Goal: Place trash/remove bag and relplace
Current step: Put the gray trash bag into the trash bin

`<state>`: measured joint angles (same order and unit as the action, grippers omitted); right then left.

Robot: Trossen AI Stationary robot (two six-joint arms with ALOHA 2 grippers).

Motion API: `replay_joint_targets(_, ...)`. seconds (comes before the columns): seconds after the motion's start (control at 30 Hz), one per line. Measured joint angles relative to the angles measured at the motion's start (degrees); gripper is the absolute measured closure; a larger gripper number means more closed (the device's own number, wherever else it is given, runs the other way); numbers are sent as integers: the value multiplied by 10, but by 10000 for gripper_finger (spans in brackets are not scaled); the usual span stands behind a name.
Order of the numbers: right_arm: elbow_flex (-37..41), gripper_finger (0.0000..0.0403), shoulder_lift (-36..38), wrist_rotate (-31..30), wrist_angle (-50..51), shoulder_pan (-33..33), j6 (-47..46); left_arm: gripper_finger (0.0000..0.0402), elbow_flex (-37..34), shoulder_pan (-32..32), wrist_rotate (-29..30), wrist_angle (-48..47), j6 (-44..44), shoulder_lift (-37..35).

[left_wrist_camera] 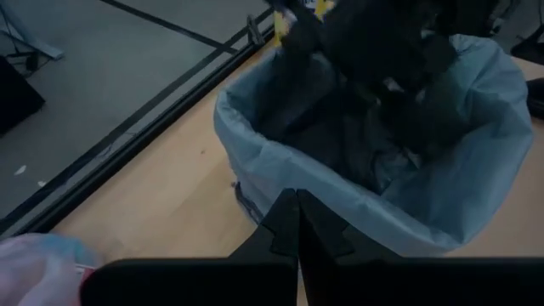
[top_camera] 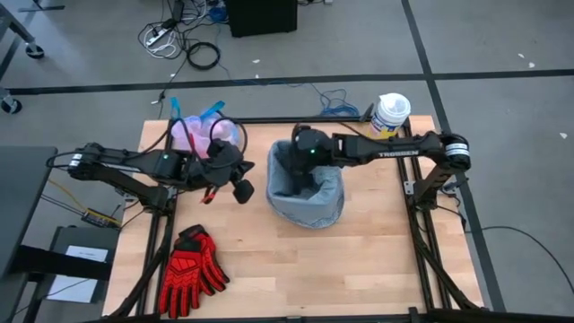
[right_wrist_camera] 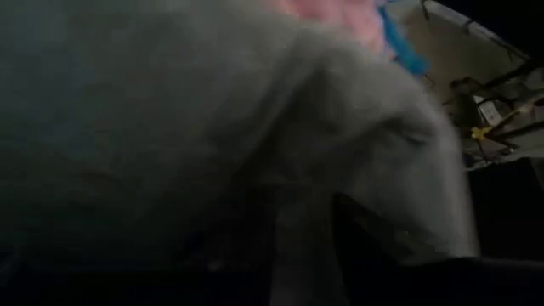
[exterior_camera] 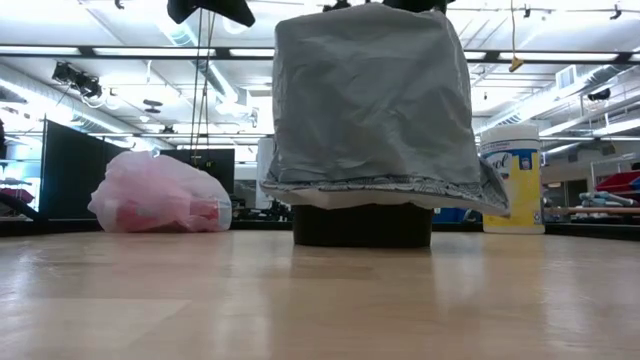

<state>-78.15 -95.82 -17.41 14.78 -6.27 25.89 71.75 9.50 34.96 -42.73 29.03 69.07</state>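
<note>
A bin stands mid-table with a grey-blue liner (top_camera: 307,199) draped over its rim; in the low view the liner (exterior_camera: 370,110) hangs down the outside to just above the black base (exterior_camera: 360,226). The tied pink bag (top_camera: 206,136) with blue ties rests on the table's far left part, and red shapes show through it (exterior_camera: 160,197). My left gripper (top_camera: 242,189) hovers shut just left of the bin, above the table. In its wrist view the shut fingers (left_wrist_camera: 297,223) face the bin's rim. My right gripper (top_camera: 308,152) reaches down inside the lined bin, seen there too in the left wrist view (left_wrist_camera: 382,59). Loose litter is not in view.
A yellow tub with a white lid (top_camera: 390,113) stands at the far right corner, also in the low view (exterior_camera: 512,180). Red gloves (top_camera: 191,266) lie near the left near edge. Bare wood (top_camera: 359,260) lies in front of the bin.
</note>
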Motion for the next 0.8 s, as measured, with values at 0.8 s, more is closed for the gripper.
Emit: replay_joint_targets(0.8, -1, 273, 159, -99, 15, 0, -39, 398, 0, 1, -1, 61, -9, 36)
